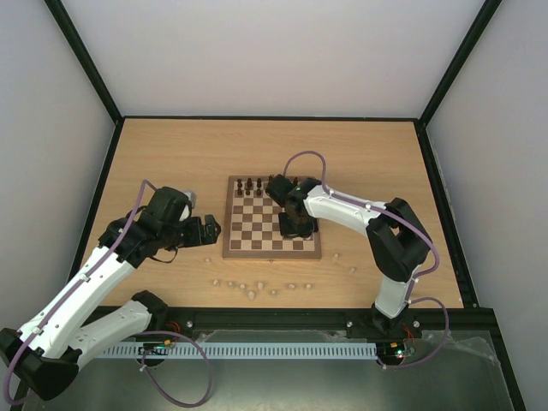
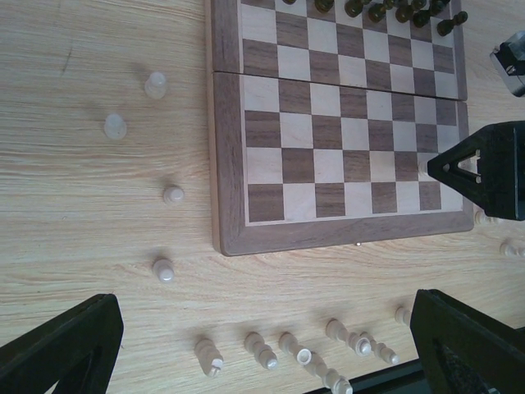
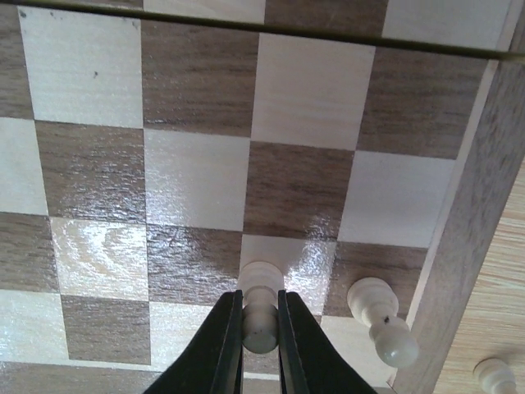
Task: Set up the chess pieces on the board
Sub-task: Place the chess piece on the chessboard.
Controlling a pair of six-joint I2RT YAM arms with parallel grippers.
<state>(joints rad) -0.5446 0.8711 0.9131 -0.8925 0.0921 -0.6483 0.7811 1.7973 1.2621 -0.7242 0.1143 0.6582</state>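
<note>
my right claw (image 3: 261,336) is clamped on a cream piece (image 3: 261,283) over the board (image 3: 197,180). next i should set it down, clear of the neighbour piece (image 3: 379,316) at its right. my left claw (image 2: 267,308) is apart.

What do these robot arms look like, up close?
The left arm and right arm have smooth white shells with black joints. A thin purple cable loops along each. The left claw and right claw are black, two-fingered.

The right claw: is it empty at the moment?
No, the right claw is pinched shut on a pale chess piece over the board.
</note>
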